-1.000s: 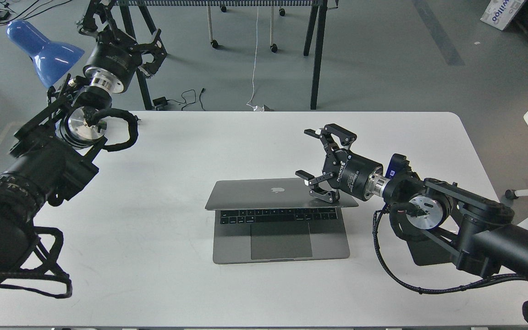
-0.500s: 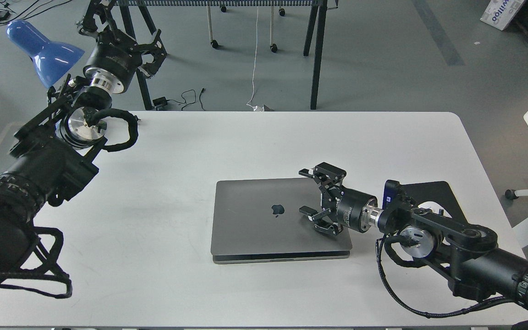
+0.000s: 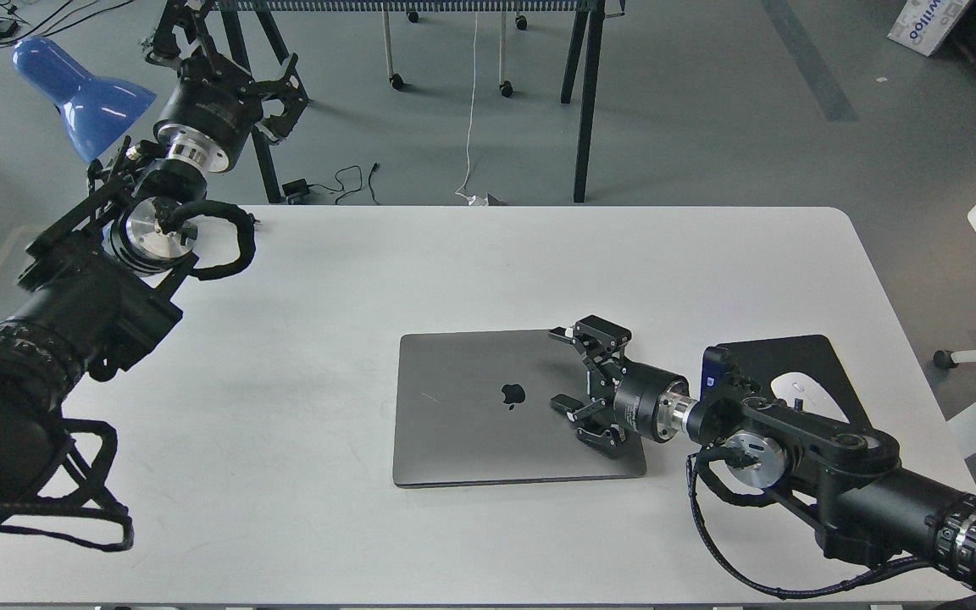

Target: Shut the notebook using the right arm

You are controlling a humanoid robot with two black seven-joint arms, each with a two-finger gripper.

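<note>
The right arm (image 3: 835, 474) hides part of the mouse pad (image 3: 780, 360).

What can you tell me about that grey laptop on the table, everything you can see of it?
The notebook is a slim, grey, metal-looking laptop with a dark apple logo in the middle of its lid. It is shut: the lid lies flat, hiding keys and screen. It sits flat on the white table, squared to the near edge. The right gripper, fingers spread open, is over the lid's right part; whether it presses on the lid cannot be told. A black mouse pad lies apart to its right.
</note>
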